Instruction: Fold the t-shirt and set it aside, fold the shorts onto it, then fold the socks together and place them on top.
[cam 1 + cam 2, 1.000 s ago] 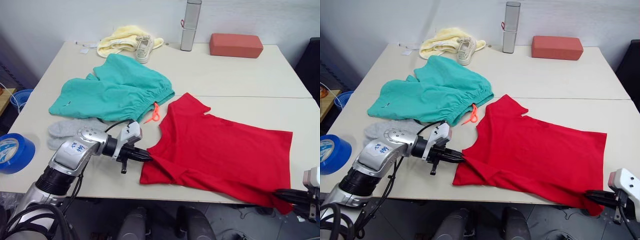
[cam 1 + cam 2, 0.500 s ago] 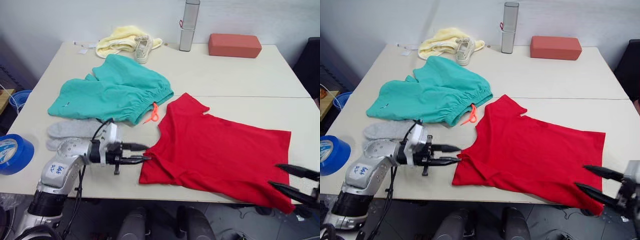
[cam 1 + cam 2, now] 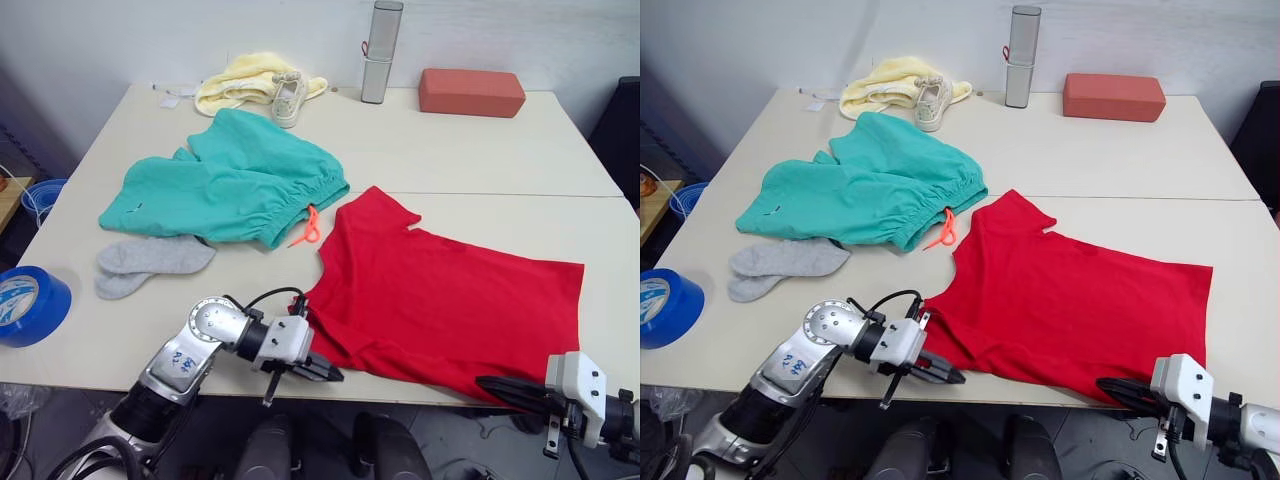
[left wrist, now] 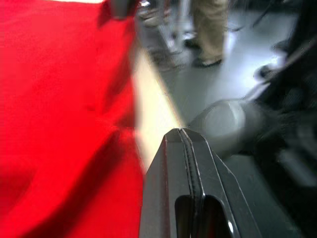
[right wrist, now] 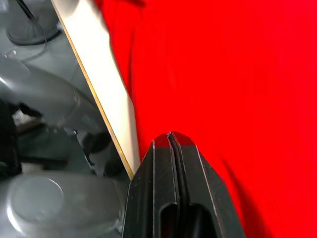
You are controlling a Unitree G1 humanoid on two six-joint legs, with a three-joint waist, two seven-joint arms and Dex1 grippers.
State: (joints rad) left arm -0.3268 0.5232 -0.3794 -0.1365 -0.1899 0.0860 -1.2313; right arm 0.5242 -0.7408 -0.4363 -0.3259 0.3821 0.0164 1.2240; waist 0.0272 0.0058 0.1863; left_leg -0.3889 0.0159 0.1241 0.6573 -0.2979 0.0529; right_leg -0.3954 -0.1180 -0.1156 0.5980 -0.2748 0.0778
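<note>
1. Red cloth, the t-shirt, lies spread flat on the near right part of the table, its near edge along the table's front edge.
2. We see the left gripper at the front edge of the table, just beside the t-shirt's near left corner; its fingers are pressed together with nothing between them.
3. We see the right gripper below the t-shirt's near right corner, at the table's front edge; its fingers are likewise closed flat on each other, empty.
4. Teal shorts lie crumpled on the left half, the orange-pink drawstring pointing toward the t-shirt.
5. Grey socks lie just beside the shorts' near edge.
6. At the far edge we note a yellow cloth, a small shoe, a clear plastic container and a red-brown block.
</note>
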